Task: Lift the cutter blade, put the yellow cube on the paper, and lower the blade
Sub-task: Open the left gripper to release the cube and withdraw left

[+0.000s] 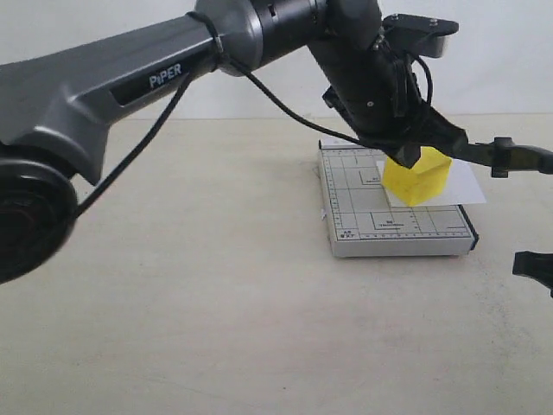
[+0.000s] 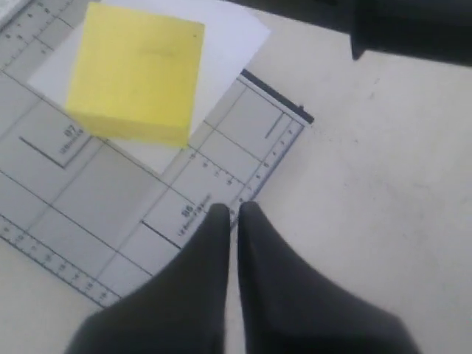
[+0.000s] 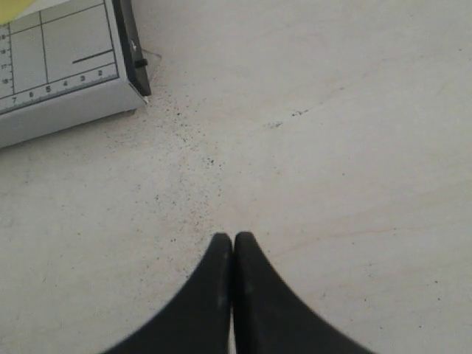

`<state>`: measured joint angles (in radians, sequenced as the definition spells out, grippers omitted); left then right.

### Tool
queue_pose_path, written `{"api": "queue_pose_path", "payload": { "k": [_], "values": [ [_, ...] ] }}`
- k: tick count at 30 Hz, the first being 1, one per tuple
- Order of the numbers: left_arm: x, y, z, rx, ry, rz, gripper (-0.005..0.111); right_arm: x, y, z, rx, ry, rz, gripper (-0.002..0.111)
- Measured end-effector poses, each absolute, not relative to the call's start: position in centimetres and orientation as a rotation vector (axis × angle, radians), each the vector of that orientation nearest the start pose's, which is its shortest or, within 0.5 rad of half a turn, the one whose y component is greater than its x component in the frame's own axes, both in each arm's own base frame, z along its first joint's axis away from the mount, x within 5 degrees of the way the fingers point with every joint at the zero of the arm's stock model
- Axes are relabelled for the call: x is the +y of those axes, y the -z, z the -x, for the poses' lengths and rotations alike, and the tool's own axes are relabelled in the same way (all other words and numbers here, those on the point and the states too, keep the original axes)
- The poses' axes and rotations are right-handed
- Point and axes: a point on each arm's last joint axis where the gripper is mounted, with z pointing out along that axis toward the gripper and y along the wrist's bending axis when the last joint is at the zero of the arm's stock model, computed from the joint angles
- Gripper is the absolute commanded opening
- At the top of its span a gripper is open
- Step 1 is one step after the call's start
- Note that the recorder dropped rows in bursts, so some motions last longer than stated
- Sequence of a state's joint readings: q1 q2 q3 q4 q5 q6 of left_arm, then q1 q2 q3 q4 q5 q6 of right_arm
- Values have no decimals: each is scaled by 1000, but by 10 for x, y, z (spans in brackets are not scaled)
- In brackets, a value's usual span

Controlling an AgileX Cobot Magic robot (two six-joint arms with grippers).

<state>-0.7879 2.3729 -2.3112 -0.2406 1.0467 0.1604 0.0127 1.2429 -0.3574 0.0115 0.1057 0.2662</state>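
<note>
The yellow cube (image 1: 417, 175) sits flat on the paper (image 1: 462, 183), upright and free of my fingers; in the exterior view it lies toward 2 o'clock from the middle of the scene; the paper lies on the grey gridded cutter base (image 1: 389, 226) and sticks out past the board's edge toward 3 o'clock, over the table (image 1: 216, 303); the cutter blade (image 1: 510, 156) stands raised off the board, its thin arm running from behind the cube out toward 3 o'clock, with the thick handle end near the edge of the view; a black strip (image 2: 274, 94) runs along the board's cutting edge below it; my left gripper (image 2: 230, 210) hangs over the board just beside the cube, its fingers drawn together to a thin slit with nothing between them; my left arm (image 1: 130, 86), lettered PIPER, reaches across from 9 o'clock with a black cable (image 1: 276, 102) looped under it; my right gripper (image 3: 234, 237) hovers over bare table, apart from the board, its fingers pressed together and empty; its own camera shows one corner of the cutter base nearby; in the exterior view it sits at about 4 o'clock from the cube, low at the edge.
</note>
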Motion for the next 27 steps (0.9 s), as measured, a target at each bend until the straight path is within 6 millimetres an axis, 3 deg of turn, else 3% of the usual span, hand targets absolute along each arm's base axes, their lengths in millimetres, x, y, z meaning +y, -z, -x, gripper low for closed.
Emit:
{"api": "queue_pose_path", "payload": {
  "k": [2, 4, 6, 8, 11, 14, 18, 23, 27],
  "values": [
    [-378, -231, -349, 2429, 543, -1114, 4, 3, -167, -192, 2460, -125, -327, 0],
    [-361, -205, -334, 2492, 515, -1084, 4, 3, -167, -192, 2465, -125, -328, 0],
    [-339, -188, -318, 2474, 510, -964, 4, 3, -166, -191, 2476, -123, -329, 0],
    [-316, -193, -304, 2379, 533, -807, 4, 3, -165, -191, 2485, -122, -330, 0],
    [-281, -225, -286, 2109, 566, -626, 4, 3, -165, -190, 2486, -122, -331, 0],
    [-243, -267, -266, 1878, 522, -599, 4, 3, -166, -191, 2483, -122, -330, 0],
    [-190, -297, -244, 1804, 409, -639, 4, 3, -166, -191, 2479, -123, -330, 0],
    [-107, -307, -216, 1838, 257, -511, 4, 3, -166, -191, 2476, -123, -329, 0],
    [-56, -312, -179, 1787, 154, -357, 4, 3, -166, -192, 2468, -124, -328, 0]
  ]
}}
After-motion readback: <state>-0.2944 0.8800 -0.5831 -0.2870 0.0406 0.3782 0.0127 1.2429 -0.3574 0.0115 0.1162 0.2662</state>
